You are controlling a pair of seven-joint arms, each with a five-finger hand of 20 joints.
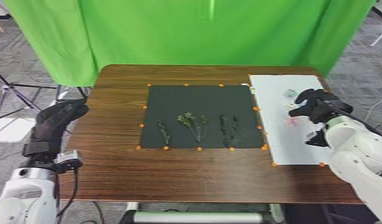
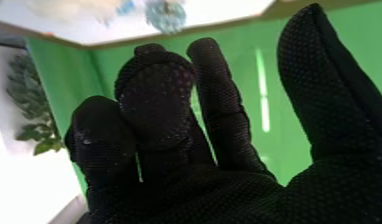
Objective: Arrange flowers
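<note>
Tbl edge (image 1: 89, 125) near L robot hand (image 1: 56, 116)

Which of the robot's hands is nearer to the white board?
Right. The right hand is over the right edge of the white board; the left hand is beside the left edge of the table, beyond the dark mat.
</note>
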